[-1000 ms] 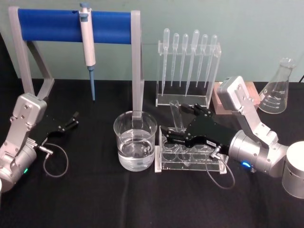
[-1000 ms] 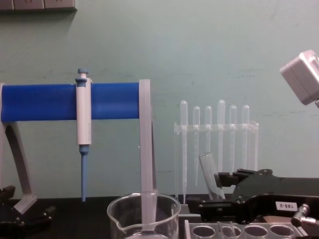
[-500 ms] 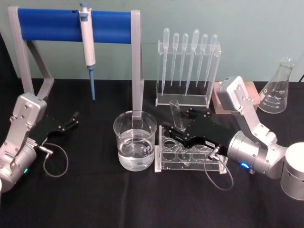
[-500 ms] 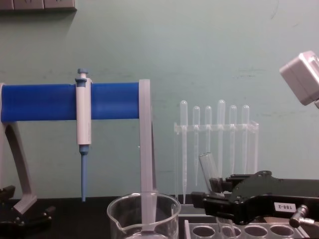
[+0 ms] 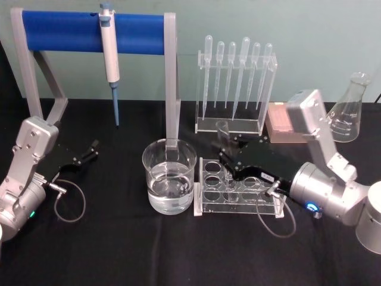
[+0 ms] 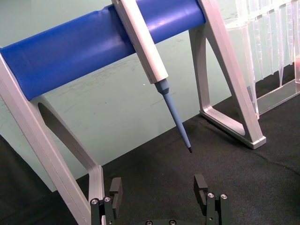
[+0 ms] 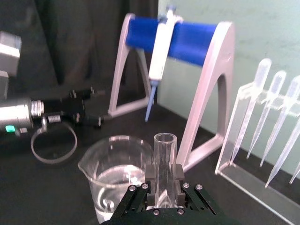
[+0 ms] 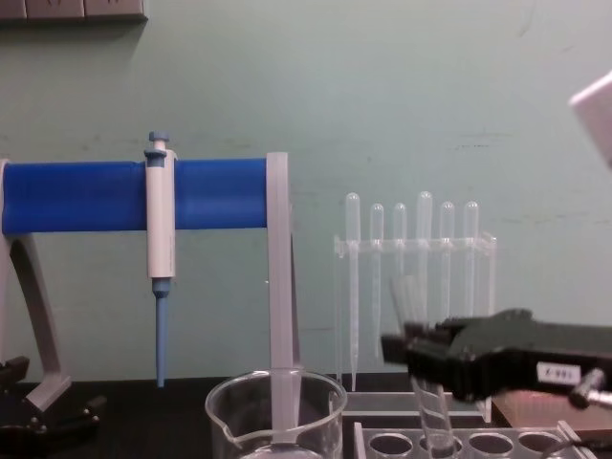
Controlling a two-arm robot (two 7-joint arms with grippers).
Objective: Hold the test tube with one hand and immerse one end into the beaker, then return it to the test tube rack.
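The test tube (image 7: 164, 151), clear glass with its open mouth up, is pinched between the fingers of my right gripper (image 7: 163, 180), which is shut on it. In the head view the right gripper (image 5: 229, 154) holds the test tube (image 5: 224, 132) over the back of the clear tube rack (image 5: 238, 205). Seen from the chest, the test tube (image 8: 435, 413) leans slightly and its lower end sits at the level of the rack's holes. The beaker (image 5: 169, 176), partly filled with clear liquid, stands just left of the rack. My left gripper (image 5: 89, 150) rests open at the far left.
A blue-barred stand (image 5: 89, 33) holding a white pipettor (image 5: 109, 53) rises behind the beaker. A clear rack of plastic pipettes (image 5: 237, 83) stands behind the tube rack. A conical flask (image 5: 348, 113) and a pinkish block (image 5: 280, 116) are at the back right.
My right gripper has closed on the test tube and lifted slightly. The tube now stands more upright and higher in the rack. The left arm has not moved.
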